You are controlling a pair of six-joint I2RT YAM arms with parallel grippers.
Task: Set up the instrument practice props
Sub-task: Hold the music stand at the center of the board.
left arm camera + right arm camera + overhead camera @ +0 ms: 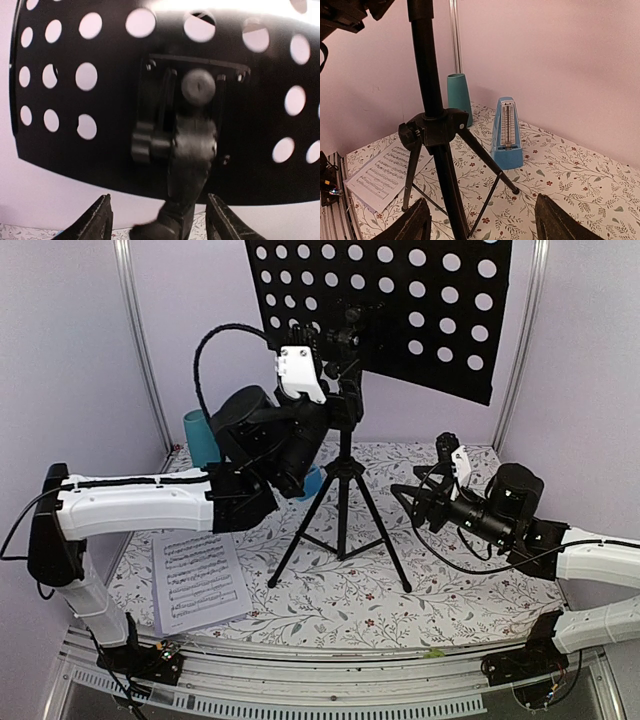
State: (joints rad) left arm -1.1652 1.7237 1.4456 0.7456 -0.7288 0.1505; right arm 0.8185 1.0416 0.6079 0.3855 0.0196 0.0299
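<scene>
With L pincer [159, 198] & R pincer [481, 199] both spread, risks nudging music stand [343, 470] off-balance, toppling onto nearby metronome [507, 132].

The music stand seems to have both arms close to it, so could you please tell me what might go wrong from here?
1. The left claw sits open around the neck of the music stand, just under its tray; a sideways pull could topple the tall, top-heavy stand.
2. The metronome stands close by one leg, so a shifted stand might knock it over.
</scene>
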